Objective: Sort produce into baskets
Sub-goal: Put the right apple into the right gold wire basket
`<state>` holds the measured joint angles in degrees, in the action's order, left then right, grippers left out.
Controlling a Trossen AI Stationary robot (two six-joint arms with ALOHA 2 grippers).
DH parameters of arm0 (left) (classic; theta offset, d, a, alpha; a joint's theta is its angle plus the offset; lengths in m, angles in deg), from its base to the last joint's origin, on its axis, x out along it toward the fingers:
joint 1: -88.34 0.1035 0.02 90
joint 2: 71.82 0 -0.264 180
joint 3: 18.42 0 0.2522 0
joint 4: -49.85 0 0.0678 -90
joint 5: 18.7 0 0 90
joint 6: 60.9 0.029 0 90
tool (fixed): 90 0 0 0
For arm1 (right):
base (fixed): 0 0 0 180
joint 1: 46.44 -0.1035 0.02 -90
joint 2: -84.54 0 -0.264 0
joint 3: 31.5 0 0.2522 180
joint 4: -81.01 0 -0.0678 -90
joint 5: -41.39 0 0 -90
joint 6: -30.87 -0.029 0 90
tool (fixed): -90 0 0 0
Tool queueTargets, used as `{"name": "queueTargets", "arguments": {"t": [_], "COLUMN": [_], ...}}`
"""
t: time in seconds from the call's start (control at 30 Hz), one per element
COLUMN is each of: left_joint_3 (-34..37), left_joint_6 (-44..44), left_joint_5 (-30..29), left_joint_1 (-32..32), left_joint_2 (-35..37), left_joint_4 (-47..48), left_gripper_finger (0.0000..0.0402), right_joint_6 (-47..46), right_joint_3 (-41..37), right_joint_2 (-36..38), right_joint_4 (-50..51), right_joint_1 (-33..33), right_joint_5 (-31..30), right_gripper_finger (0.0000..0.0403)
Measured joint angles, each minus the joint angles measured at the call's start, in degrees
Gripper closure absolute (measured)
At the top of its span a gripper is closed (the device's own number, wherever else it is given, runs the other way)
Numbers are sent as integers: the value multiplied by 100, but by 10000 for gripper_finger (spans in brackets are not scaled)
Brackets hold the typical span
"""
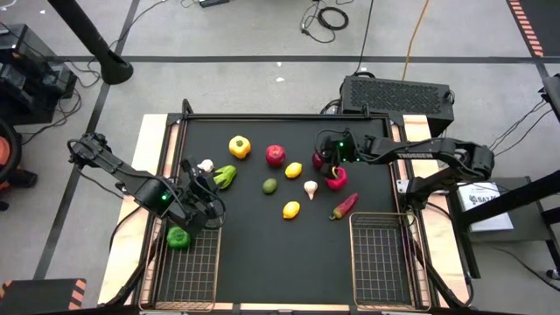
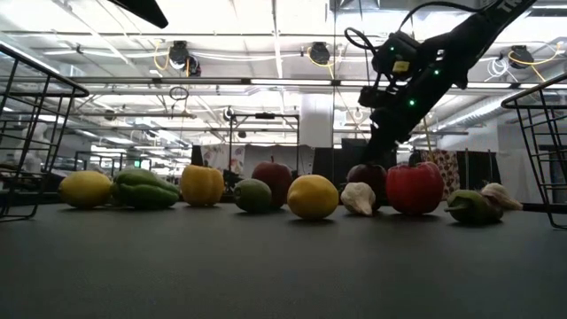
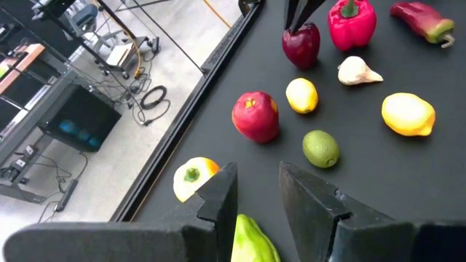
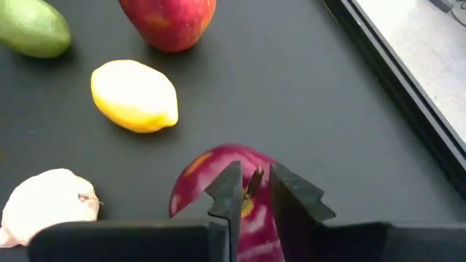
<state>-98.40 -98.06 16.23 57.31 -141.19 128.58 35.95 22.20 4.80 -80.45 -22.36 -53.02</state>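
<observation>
My right gripper (image 1: 325, 163) reaches down onto a dark red apple (image 4: 218, 189) that stands on the black mat next to a pink-red pepper (image 1: 337, 178). It is slightly open at the apple's top. My left gripper (image 1: 208, 194) hovers open above a light green pepper (image 1: 225, 177) near a garlic bulb (image 1: 206, 164) and holds nothing. Loose on the mat lie a yellow pepper (image 1: 239, 147), a red apple (image 1: 275, 156), two lemons (image 1: 294, 170) (image 1: 291, 210), a lime (image 1: 269, 185), another garlic (image 1: 310, 189) and a chili (image 1: 345, 206). A green pepper (image 1: 178, 237) lies in the left basket (image 1: 216, 262). My right gripper has the dark red apple's thin stem (image 4: 253, 182), at the apple's top, between its two fingers (image 4: 227, 191). The fingers come slanting down from the table's right side. The apple stands on the mat (image 2: 368, 177), stem up.
The right basket (image 1: 352, 254) stands at the near right corner of the mat. The raised black frame (image 1: 289, 116) runs around the mat. A black box (image 1: 398, 92) and cables lie beyond the far edge.
</observation>
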Motion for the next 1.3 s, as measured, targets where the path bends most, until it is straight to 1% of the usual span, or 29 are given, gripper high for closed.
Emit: {"name": "queueTargets", "arguments": {"t": [0.13, 0.27, 0.33, 0.5, 0.6, 0.97, 1.1, 1.2, 1.3], "left_joint_3": [0, 0, 0, 0, 0, 0, 0, 0, 0], "left_joint_6": [0, -1, 0, 2, 4, 4, 5, 5, 4], "left_joint_5": [0, 0, 0, 0, 0, 0, 0, 0, 2], "left_joint_1": [0, -1, 0, 0, 0, 0, 0, -1, -2], "left_joint_2": [0, 0, 0, 0, 0, 0, 0, 0, 0], "left_joint_4": [0, 0, 2, 2, 2, 2, 2, 2, 2], "left_gripper_finger": [290, 290, 290, 290, 290, 290, 290, 290, 290], "right_joint_6": [-11, -11, -5, -11, -114, -480, -536, -647, -697], "right_joint_3": [2, 4, 4, 7, -2, 410, 508, 518, 518], "right_joint_2": [-57, -61, -61, -39, 119, 1072, 1369, 1462, 1389], "right_joint_4": [-36, -18, -16, 4, 113, 978, 1147, 1253, 1518], "right_joint_1": [0, 0, -2, -6, -61, -155, -261, -284, -284], "right_joint_5": [4, 4, 4, 5, 18, -2, 1, 0, 0], "right_gripper_finger": [352, 387, 398, 399, 401, 403, 402, 402, 402]}}
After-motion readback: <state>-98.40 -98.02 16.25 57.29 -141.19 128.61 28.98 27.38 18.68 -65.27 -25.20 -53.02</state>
